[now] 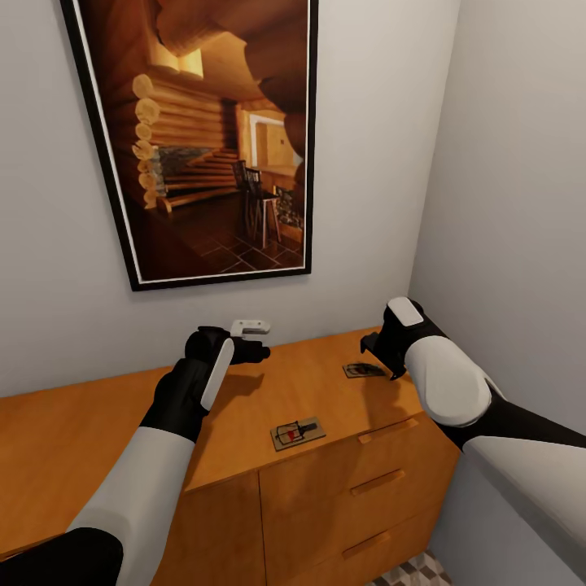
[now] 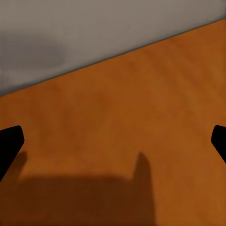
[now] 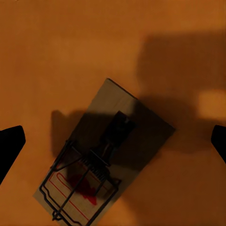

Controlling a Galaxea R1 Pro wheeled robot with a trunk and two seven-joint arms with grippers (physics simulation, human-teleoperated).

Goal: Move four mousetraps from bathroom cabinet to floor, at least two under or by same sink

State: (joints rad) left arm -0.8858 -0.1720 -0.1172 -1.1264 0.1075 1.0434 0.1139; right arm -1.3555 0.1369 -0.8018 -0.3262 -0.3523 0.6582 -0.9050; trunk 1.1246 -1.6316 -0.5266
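Two mousetraps lie on the orange-brown cabinet [image 1: 98,423]. One mousetrap [image 1: 297,433] sits near the top's front edge, between my arms. The other mousetrap [image 1: 364,370] lies farther right, just under my right gripper [image 1: 381,348]. In the right wrist view this trap [image 3: 94,169] sits tilted on the wood, in shadow, with its wire and red spot showing, and the right gripper [image 3: 113,141] hovers over it, open with its fingertips [image 3: 10,143] wide apart. My left gripper [image 1: 254,350] hangs open over bare cabinet top near the back wall, its fingertips [image 2: 10,141] far apart with nothing between them.
A large framed picture [image 1: 203,138] hangs on the grey wall behind the cabinet. A side wall [image 1: 521,203] stands close on the right. Drawer handles [image 1: 389,430] line the cabinet front. A patch of cube-patterned bathroom floor [image 1: 415,570] shows beside the cabinet's base.
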